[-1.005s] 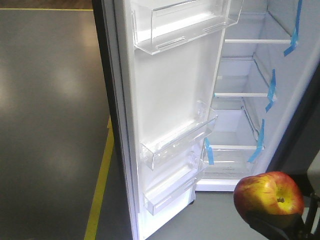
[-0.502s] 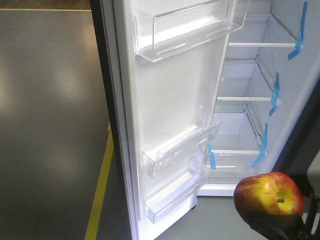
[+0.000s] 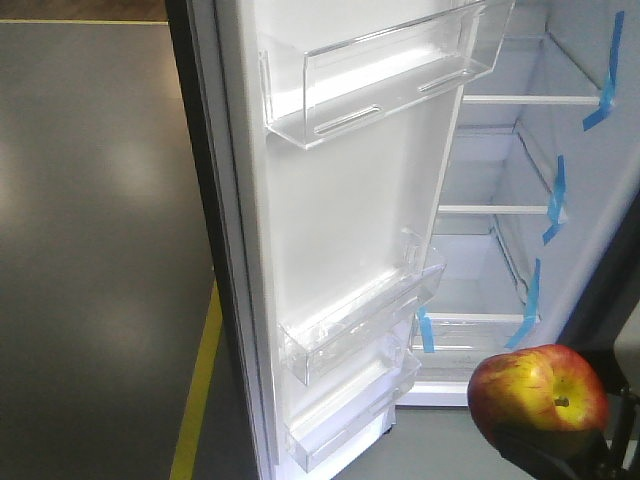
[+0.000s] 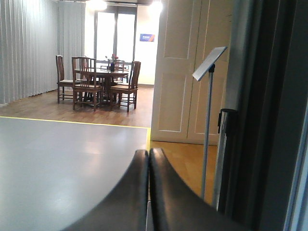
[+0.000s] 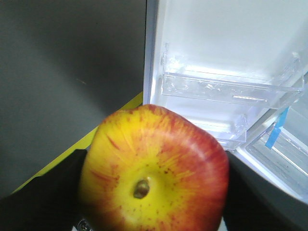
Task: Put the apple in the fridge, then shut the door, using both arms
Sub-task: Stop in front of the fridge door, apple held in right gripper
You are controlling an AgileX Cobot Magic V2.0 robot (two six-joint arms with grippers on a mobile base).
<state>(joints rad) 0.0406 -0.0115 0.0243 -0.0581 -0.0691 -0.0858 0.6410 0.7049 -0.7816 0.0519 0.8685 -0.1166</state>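
Apple low at the right of the front view, clamped in the right hand; dark fingers sit on both flanks of it in the wrist view, stem dimple facing the camera. It is in front of the fridge and below its opening; not yet inside.

Door wide open, white inner face showing; clear upper bin and lower bin jut towards the opening. White shelves bare as far as visible; blue tape on the right-hand wall.

Left hand pinched fully together, holding nothing; it looks out over grey floor, with a dark upright panel at its right, probably the door's outer side, though I cannot be certain.

Step in hand, as judged: carry the apple in to a shelf.
- lift first, then go forward; the apple sits lower than the shelf lips
- keep to the right of the door's free edge and its bins; they crowd the left of the opening
- set the apple down well behind the shelf lip; it is round and glossy and would likely roll
- loosen the grip only once it rests, then draw straight back out
- keep the left hand outside the door, ready to push, clear of the right arm's path
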